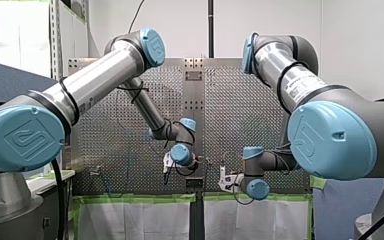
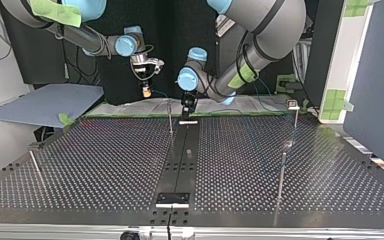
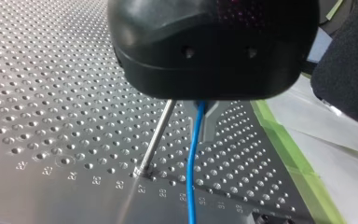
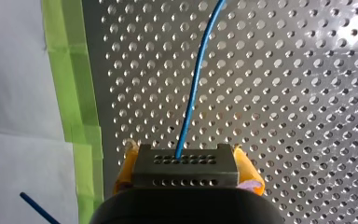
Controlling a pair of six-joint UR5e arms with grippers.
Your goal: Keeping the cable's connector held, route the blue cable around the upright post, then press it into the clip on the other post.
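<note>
Cable [image 4: 191, 93]: where is it, and why held so?
— Its connector [image 4: 184, 161] is clamped between the right gripper [image 4: 186, 169]'s yellow pads near the taped edge, probably to anchor that end. The blue line runs out from under the left gripper [image 3: 204, 109], just beside a post [image 3: 156, 140]. Whether that gripper holds it, I can't tell.
— And the surface?
— Perforated metal table [image 2: 105, 160], green tape [image 4: 70, 93] along its edge, white sheet [image 4: 18, 163] beyond.

Bright even light, glinting table [image 4: 354, 28]

Blue cable [image 3: 194, 154] — end past the edge
</note>
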